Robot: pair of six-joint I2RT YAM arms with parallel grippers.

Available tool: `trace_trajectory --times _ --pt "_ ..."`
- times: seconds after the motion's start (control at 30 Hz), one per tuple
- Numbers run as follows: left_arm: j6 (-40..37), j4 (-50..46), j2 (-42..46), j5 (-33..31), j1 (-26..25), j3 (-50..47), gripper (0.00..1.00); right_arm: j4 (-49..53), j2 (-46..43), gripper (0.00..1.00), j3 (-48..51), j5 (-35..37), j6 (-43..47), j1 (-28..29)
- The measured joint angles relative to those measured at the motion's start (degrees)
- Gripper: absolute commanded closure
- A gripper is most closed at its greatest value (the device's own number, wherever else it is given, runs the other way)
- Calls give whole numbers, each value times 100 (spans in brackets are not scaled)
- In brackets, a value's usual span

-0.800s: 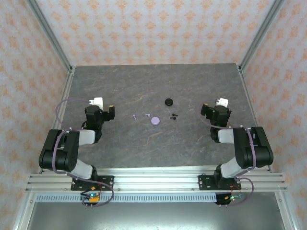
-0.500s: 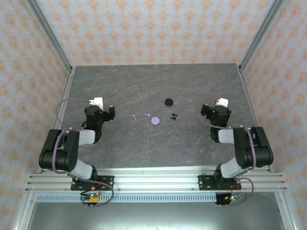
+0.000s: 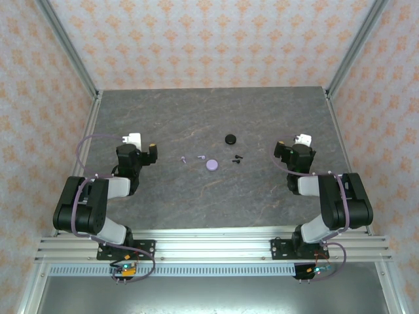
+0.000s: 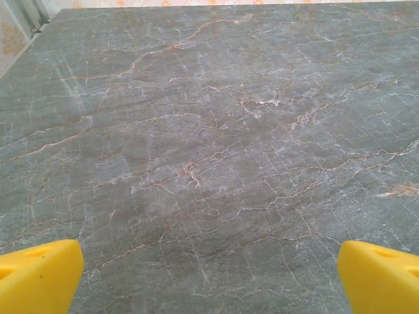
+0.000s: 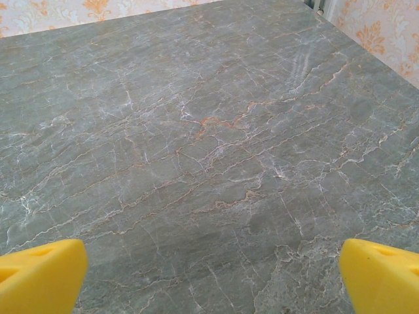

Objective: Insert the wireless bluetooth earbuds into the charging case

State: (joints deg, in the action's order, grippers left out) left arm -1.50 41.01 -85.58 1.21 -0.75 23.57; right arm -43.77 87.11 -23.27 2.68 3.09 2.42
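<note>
Top external view, job at zero: no bud seated yet, all four loose on the grey marbled table, approx. midway btwn left and right edges. Lilac earbuds lying apart from each other, just left of the lilac round case. Black earbuds bunched close together, just right of that case and on the near-edge side of the black round case. Lids up or down: cannot tell, too small.

Left arm folded toward the left edge, right arm toward the right edge, both well apart from the cluster.

Left wrist view: left gripper spread wide, yellow fingertips at the two lower corners, bare stone between, nothing held. Right wrist view: right gripper likewise gaping and empty, yellow pads far apart over bare stone.

Count:
- Cases x2: 1 lilac, 1 black.
- Earbuds x4: 2 lilac, clearly separate. 2 black, so tiny and close as to read almost as one speck, taken as a pair.
- Arms x2, grippers x2.

Left to do, by judgement: everything. Reach in to mid-table, pick up each bud, match colour to case, seat x4. Poss. lids to open first.
</note>
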Motion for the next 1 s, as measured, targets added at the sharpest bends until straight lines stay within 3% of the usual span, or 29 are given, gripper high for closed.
trace_trajectory --times 0.2,0.33,0.5,0.63,0.77,1.0 --pt "63 -262 39 -162 0 136 0 195 -35 1 -57 39 -7 0" --pt "184 -669 463 -411 0 221 0 1478 -321 1 -732 339 -245 0" --pt "584 -1873 1287 -601 0 728 0 3069 -490 1 -2004 192 -767 -11" --pt "1139 -3029 1644 -437 0 1497 0 4153 -337 1 -2870 -544 -1152 7" --pt "1550 -4081 1727 136 -109 2103 0 5027 361 1 -3751 -1440 -1213 225" --pt "1945 -5250 1462 1244 -739 2688 0 5969 1668 25 -4778 -2739 -1217 691"
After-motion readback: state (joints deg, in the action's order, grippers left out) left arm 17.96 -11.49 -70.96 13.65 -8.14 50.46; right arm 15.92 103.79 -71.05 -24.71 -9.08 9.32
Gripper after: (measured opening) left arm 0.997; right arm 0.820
